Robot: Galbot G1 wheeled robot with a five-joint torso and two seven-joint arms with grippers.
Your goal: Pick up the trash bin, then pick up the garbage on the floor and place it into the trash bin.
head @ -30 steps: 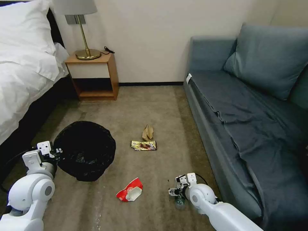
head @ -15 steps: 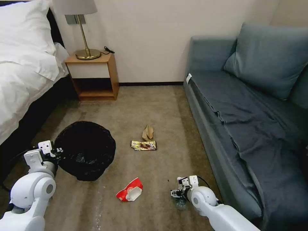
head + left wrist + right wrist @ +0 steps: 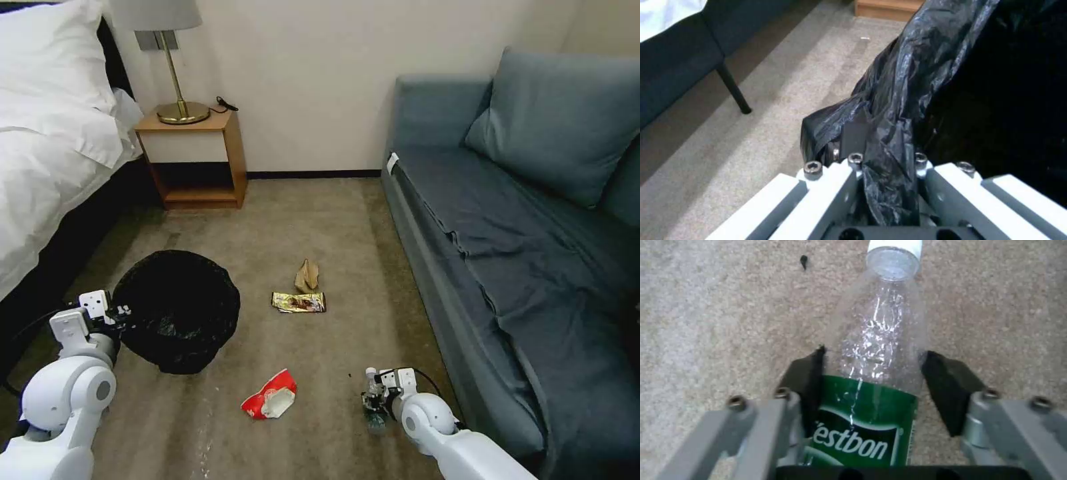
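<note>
The trash bin (image 3: pixel 177 310), covered by its black liner bag (image 3: pixel 925 73), is on the carpet at the left. My left gripper (image 3: pixel 120 312) is at its near-left rim, shut on a fold of the liner and rim (image 3: pixel 882 146). Near the sofa's front, my right gripper (image 3: pixel 372 399) has its pads against both sides of the clear bottle with the green label (image 3: pixel 876 350), whose white cap (image 3: pixel 894 256) points away from the wrist. On the floor lie a red-and-white snack packet (image 3: pixel 270 397), a gold wrapper (image 3: pixel 299 302) and a tan paper wad (image 3: pixel 307 275).
A bed (image 3: pixel 47 153) with white linen runs along the left. A wooden nightstand (image 3: pixel 193 157) with a lamp stands at the back wall. The blue-grey sofa (image 3: pixel 520 253) lines the right side. Open carpet lies between bin and sofa.
My right arm has lowered to the bottle and its gripper is closing on it. The left arm and bin have barely shifted.
</note>
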